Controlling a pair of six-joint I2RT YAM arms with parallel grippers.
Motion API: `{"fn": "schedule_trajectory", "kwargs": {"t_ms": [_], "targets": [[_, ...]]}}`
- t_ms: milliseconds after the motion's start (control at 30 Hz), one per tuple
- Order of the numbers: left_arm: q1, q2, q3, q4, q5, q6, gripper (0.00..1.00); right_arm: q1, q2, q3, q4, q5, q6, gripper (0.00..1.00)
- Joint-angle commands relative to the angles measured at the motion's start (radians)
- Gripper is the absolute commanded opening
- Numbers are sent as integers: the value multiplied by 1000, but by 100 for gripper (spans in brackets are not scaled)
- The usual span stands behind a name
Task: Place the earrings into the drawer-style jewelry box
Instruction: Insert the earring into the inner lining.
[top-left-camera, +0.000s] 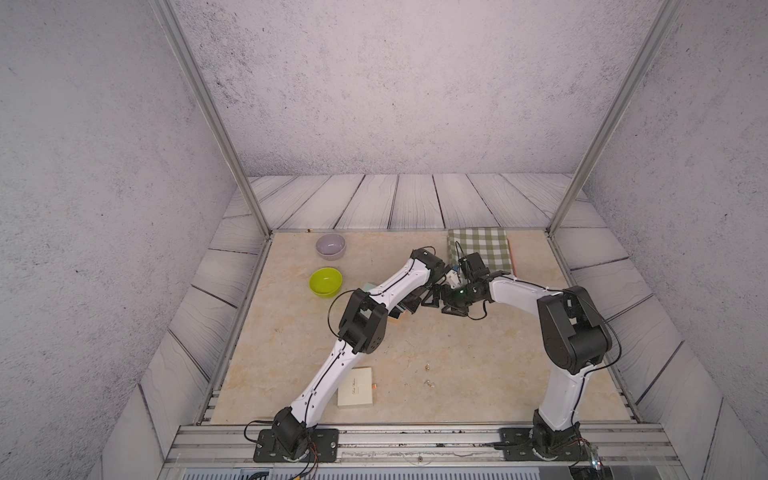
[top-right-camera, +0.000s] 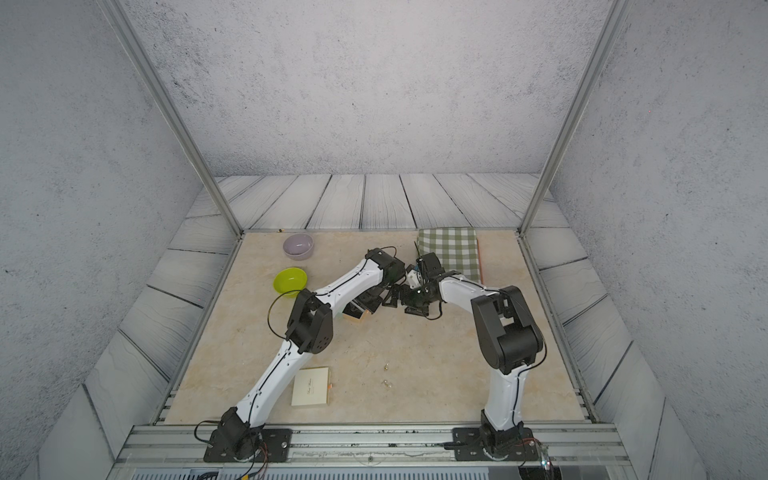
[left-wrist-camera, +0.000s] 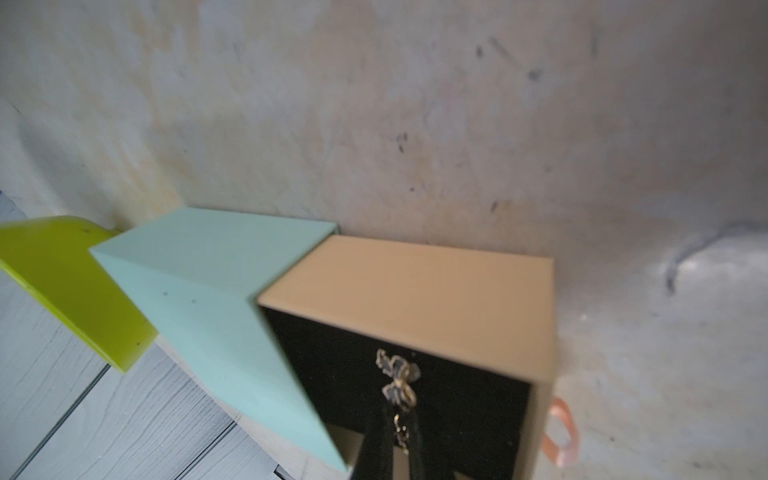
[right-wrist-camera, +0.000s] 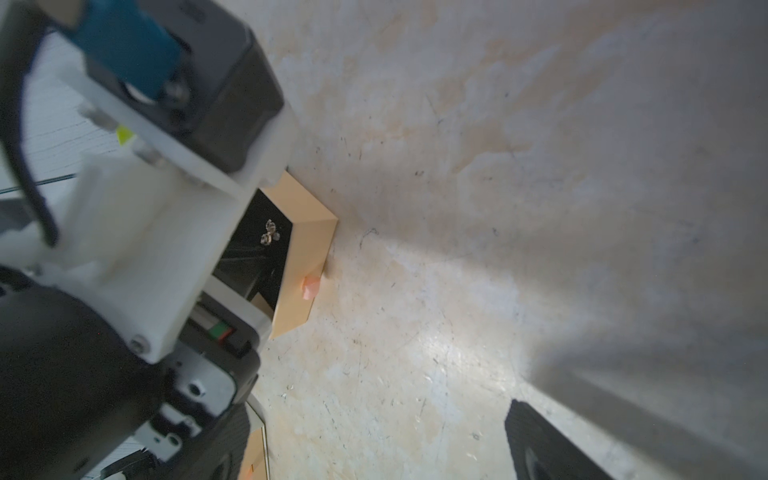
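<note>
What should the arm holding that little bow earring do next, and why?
Probably open the left gripper to drop it. The bow earring hangs pinched between its fingers right over the pulled-out drawer and its black lining, so releasing should land it inside.

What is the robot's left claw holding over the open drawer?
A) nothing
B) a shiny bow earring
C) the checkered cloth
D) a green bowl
B: in the left wrist view the left gripper is shut on a bow-shaped earring that hangs over the black lining of the open drawer.
</note>
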Motion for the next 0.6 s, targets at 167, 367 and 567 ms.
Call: {"fn": "schedule_trajectory", "kwargs": {"t_ms": [167,367,567], "targets": [[-20,-10,-12,-64,30,-11,6,-4,-16,1,23,-21,5,99],[-19,-31,-8,-64,28,-14,10,-3,-16,7,27,-23,9,99],[-20,-43,-12,-69,29,-17,10,-5,-17,8,30,-24,12,99]]}}
